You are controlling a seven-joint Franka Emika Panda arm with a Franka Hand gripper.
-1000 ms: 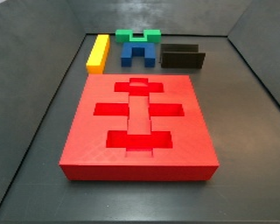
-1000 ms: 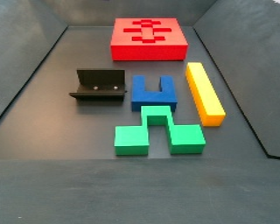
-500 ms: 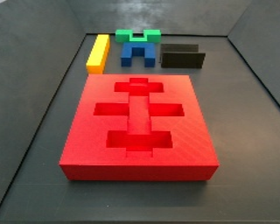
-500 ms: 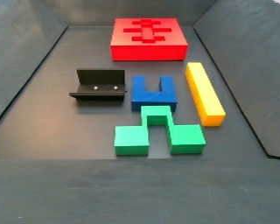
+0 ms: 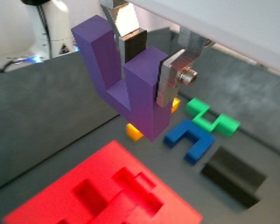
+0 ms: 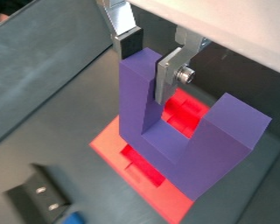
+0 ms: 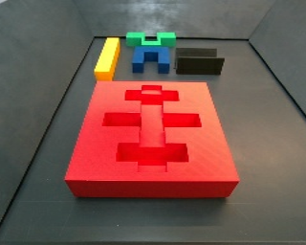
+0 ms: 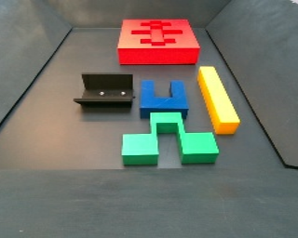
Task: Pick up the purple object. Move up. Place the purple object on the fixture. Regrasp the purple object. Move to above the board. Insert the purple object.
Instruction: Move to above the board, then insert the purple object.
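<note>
The purple object [image 6: 184,140], a U-shaped block, is clamped by one prong in the gripper [image 6: 152,59]. It hangs above the table. The black fixture [image 8: 105,91] stands empty.

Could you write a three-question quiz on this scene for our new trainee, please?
1. True or false: the gripper holds the purple object by one prong, off the floor.
2. In the wrist views, the purple object hangs from: A) the gripper B) the fixture C) the yellow bar.
3. Fill in: in both side views, the block touching the blue block on the side away from the board is ___.

Key: 1 true; 2 A; 3 green.
</note>
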